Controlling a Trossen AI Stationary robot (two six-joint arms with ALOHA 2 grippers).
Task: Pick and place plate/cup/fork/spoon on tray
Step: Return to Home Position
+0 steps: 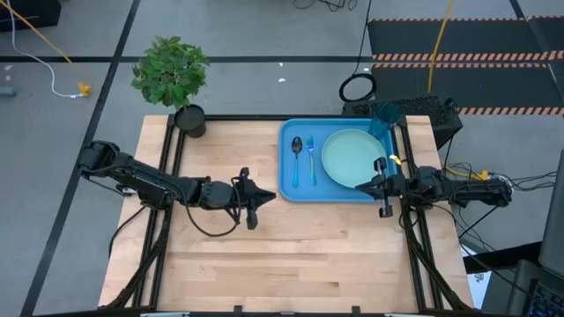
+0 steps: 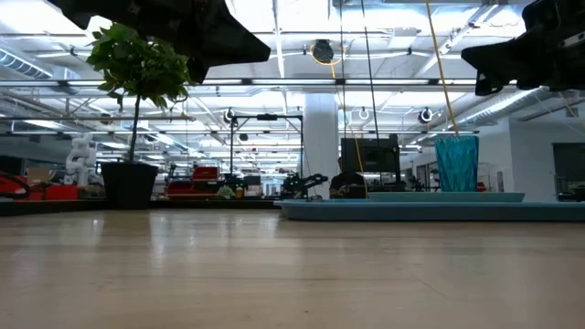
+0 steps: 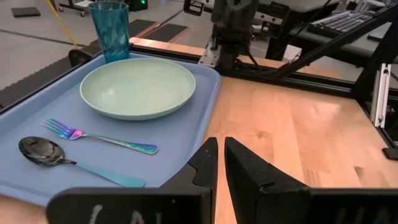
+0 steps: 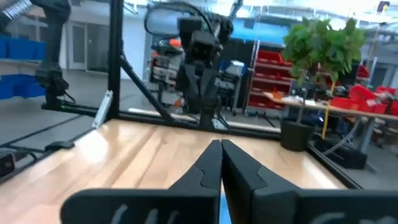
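Note:
The blue tray (image 1: 291,176) lies at the table's far right. On it rest the mint-green plate (image 1: 354,158), the teal cup (image 1: 383,117) upright at the far right corner, and the fork (image 1: 311,157) and spoon (image 1: 298,151) side by side at its left. These also show in the left wrist view: plate (image 3: 138,87), cup (image 3: 110,28), fork (image 3: 99,137), spoon (image 3: 46,154). My left gripper (image 1: 264,195) is shut and empty above the table, just left of the tray. My right gripper (image 1: 370,183) is shut and empty at the tray's near right corner.
A potted plant (image 1: 176,75) in a black pot stands at the table's far left corner. Bare wooden table (image 1: 291,255) stretches across the near half. Black frame rails run along the table's sides.

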